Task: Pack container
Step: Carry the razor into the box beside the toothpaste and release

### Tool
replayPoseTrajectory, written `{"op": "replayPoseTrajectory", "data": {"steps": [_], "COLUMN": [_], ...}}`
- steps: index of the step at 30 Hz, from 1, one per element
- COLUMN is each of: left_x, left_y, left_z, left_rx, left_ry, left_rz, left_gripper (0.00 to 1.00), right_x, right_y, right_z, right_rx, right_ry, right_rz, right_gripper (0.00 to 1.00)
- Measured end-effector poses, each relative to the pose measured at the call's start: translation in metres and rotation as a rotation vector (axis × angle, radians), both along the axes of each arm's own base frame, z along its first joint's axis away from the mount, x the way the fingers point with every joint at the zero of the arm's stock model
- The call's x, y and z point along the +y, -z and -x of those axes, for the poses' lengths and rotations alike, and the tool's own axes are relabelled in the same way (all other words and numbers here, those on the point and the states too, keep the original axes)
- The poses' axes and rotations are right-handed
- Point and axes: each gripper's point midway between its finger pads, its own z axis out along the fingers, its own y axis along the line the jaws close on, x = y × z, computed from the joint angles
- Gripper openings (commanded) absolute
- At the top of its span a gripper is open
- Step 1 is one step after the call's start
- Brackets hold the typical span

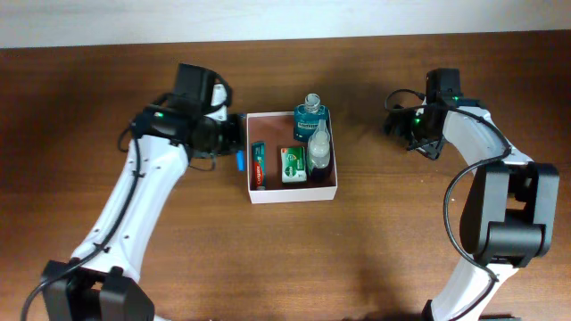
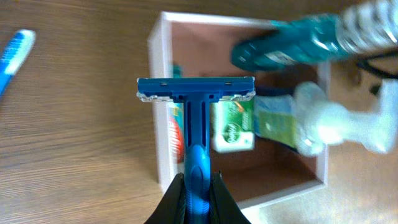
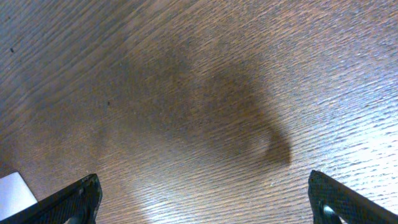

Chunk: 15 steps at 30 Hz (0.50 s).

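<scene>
My left hand [image 2: 198, 190] pinches the blue razor [image 2: 196, 93] by its handle, head above the container [image 2: 158, 74]'s left wall. My right hand [image 3: 210, 202] is spread wide over the table [image 3: 186, 93].

toothbrush [image 1: 241, 161] just left of container [image 1: 294, 194]

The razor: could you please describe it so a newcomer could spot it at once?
Find the white-walled container on the wooden table; at its left wall the left gripper, jaws shut, holds a handle. That is the razor: all blue, T-shaped with a wide head, unlike the blue-and-white toothbrush lying nearby.
</scene>
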Motion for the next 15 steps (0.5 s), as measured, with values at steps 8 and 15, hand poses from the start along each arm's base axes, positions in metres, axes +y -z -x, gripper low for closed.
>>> {"op": "replayPoseTrajectory", "data": {"steps": [8,15], "left_x": [-0.043,-0.045], "left_y": [-0.002,-0.003], "left_z": [0.011,0.007], "left_rx": [-0.031,-0.047], "left_ry": [0.108,0.110], "left_rz": [0.010,0.012], "left_gripper": [0.03,0.82], "right_x": [0.000,0.000], "right_y": [0.000,0.000], "right_z": [0.000,0.000], "right_rx": [0.000,0.000], "right_ry": [-0.001,-0.001], "right_rz": [0.000,0.000], "right_gripper": [0.99,0.99]}}
